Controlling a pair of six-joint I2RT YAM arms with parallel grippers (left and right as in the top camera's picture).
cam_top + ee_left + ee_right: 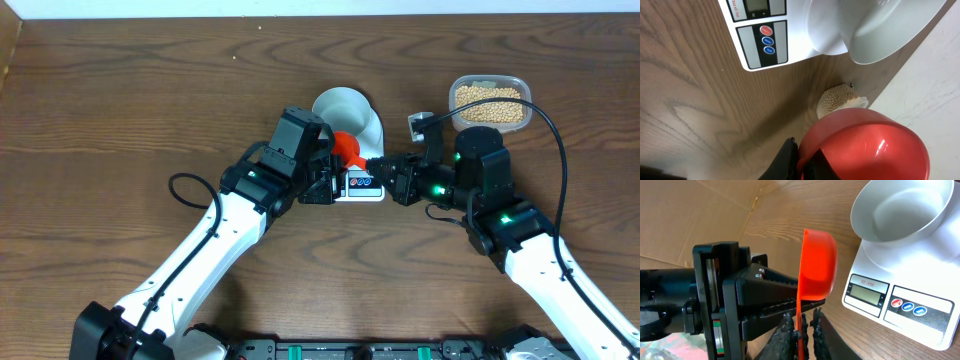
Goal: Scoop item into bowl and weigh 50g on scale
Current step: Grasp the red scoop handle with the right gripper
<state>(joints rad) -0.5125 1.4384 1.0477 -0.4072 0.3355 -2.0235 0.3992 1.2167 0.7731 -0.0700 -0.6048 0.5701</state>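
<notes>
A red scoop (348, 148) hangs above the white scale (362, 185), between my two grippers. My left gripper (799, 145) is shut on the scoop (865, 145) where the handle joins the cup. The scoop's thin handle (799, 315) runs down between the fingers of my right gripper (802, 317). These stand close around it, with a thin gap on the right side. The pale bowl (900, 215) sits on the scale (900, 315) and looks empty. The beans (489, 100) fill a clear tub at the back right.
The clear tub (837, 100) shows small in the left wrist view, beyond the scale (760, 40) and bowl (875, 25). My left gripper's black body (740, 305) fills the left of the right wrist view. A cable (550, 130) loops over the right arm.
</notes>
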